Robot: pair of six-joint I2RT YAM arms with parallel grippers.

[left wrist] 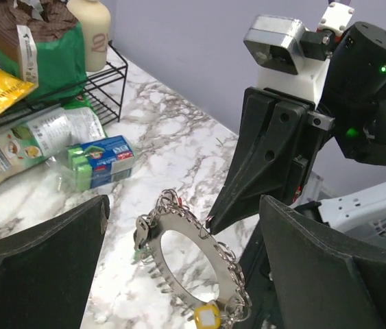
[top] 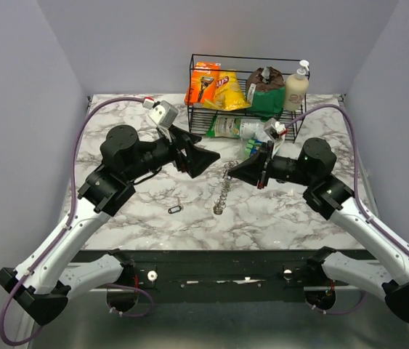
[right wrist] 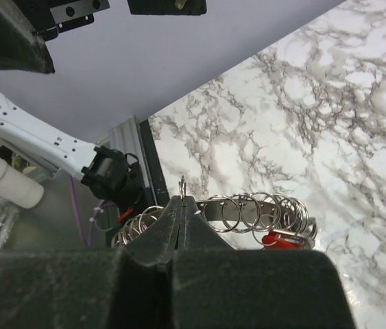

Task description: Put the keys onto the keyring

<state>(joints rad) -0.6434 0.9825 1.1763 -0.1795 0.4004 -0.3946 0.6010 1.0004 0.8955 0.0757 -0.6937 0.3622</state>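
Observation:
My right gripper (right wrist: 182, 200) is shut on a small loop of the keyring (right wrist: 264, 211), a flat silver ring strung with many wire loops and a red tag (right wrist: 282, 240). In the top view the right gripper (top: 233, 170) holds it above the table, and the keyring's chain (top: 223, 190) hangs in the air. My left gripper (left wrist: 184, 205) stands open beside the keyring (left wrist: 179, 236) without touching it. A yellow-headed key (left wrist: 207, 317) and a green-headed key (left wrist: 140, 252) hang from the ring. One small dark key (top: 174, 209) lies on the table, left of the chain.
A black wire basket (top: 197, 91) at the back holds snack bags, a green pouch and a soap bottle (top: 296, 86). A plastic packet (top: 233, 128) and a blue box (left wrist: 100, 161) lie in front of it. The two arms' wrists meet close together at mid-table.

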